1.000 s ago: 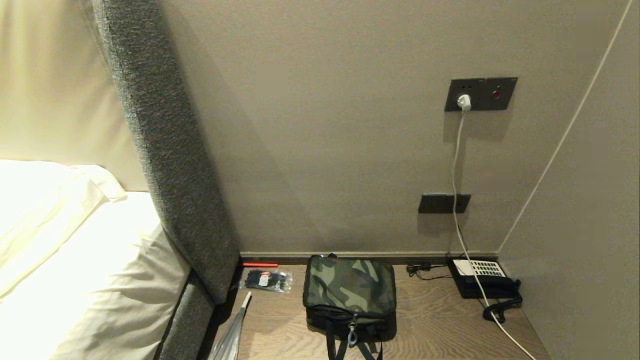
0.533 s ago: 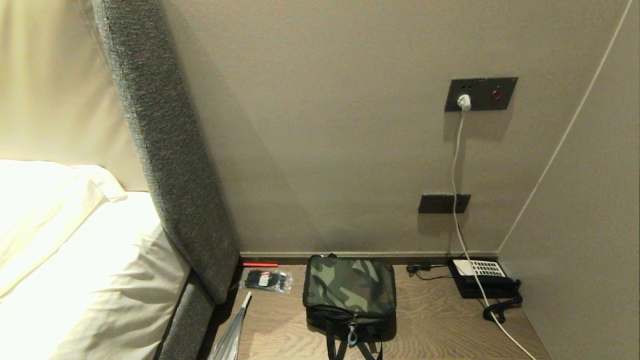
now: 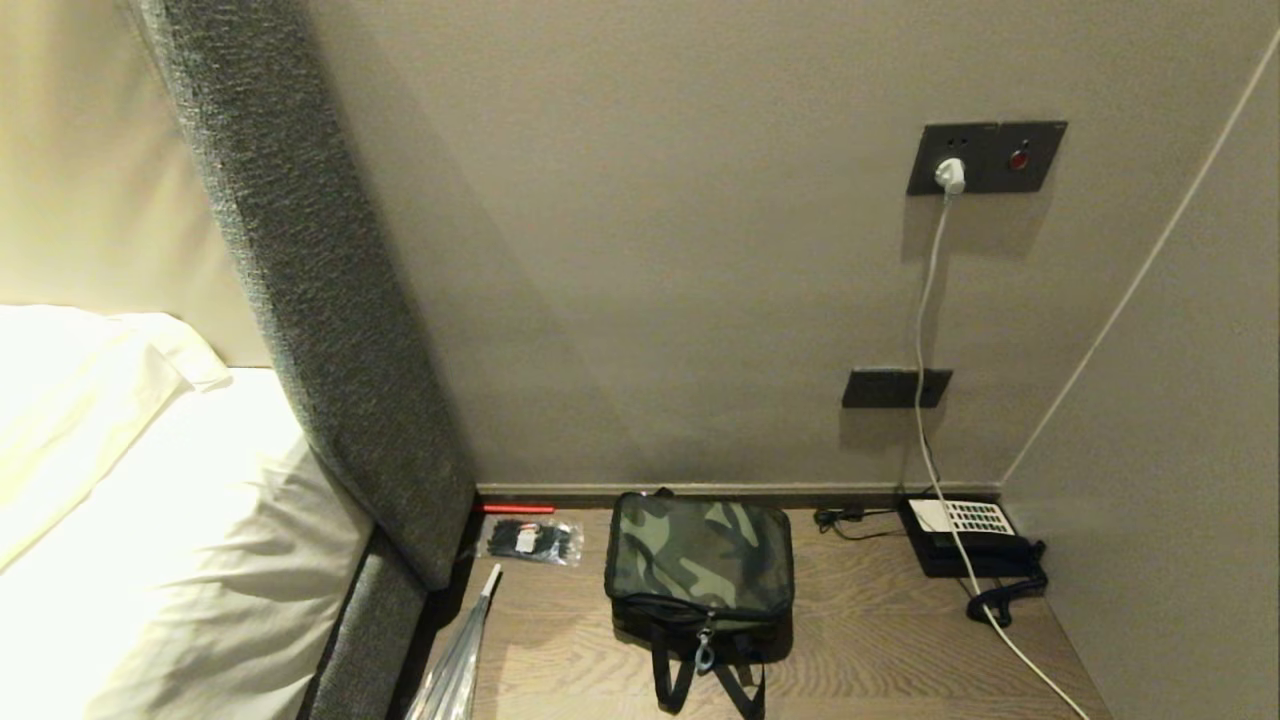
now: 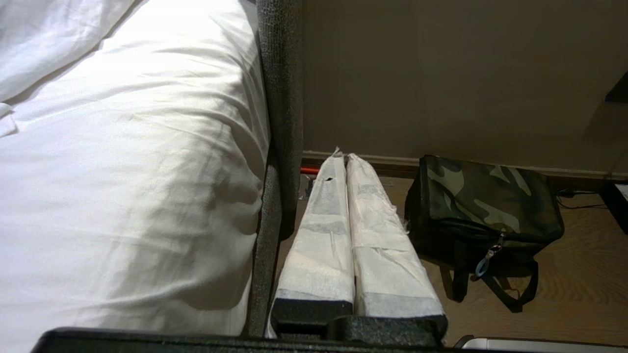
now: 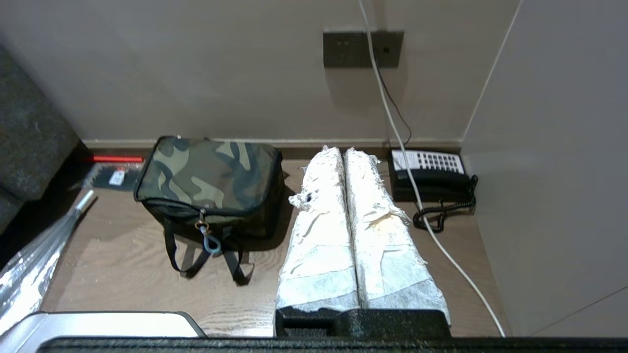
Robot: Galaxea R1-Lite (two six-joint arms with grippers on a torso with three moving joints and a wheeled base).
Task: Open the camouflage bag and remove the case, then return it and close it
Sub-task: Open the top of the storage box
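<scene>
White bed (image 3: 150, 520) on the left behind a grey upholstered headboard (image 3: 320, 300). Wooden bench (image 3: 860, 640) in the corner, carrying the camouflage bag (image 3: 698, 560) near the back wall, lid zipped shut, straps trailing forward. Black telephone (image 3: 965, 545) well apart to the right; clear packet (image 3: 533, 540) just left. Left gripper (image 4: 342, 157) and right gripper (image 5: 341, 152) held above the bench, jaws pressed together, empty.

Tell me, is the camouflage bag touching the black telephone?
Apart. The head view shows bare wooden tabletop between the camouflage bag and the telephone.
</scene>
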